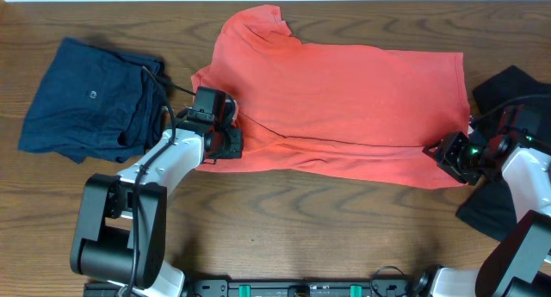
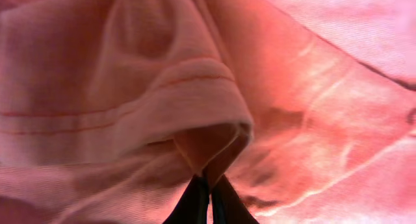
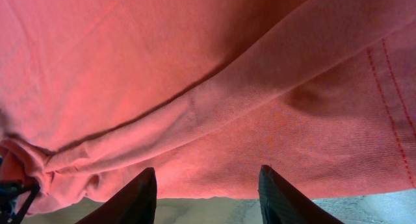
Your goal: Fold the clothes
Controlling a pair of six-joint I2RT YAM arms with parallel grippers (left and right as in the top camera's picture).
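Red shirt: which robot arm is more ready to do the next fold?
Probably the left. The left gripper is shut, pinching a hemmed fold of the red shirt. The right gripper hangs open at the shirt's other edge, gripping nothing.

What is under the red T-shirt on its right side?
A black garment shows just past the right edge of the red T-shirt, on the table. Whether it reaches under the shirt cannot be seen: the shirt and the right claw cover that place.
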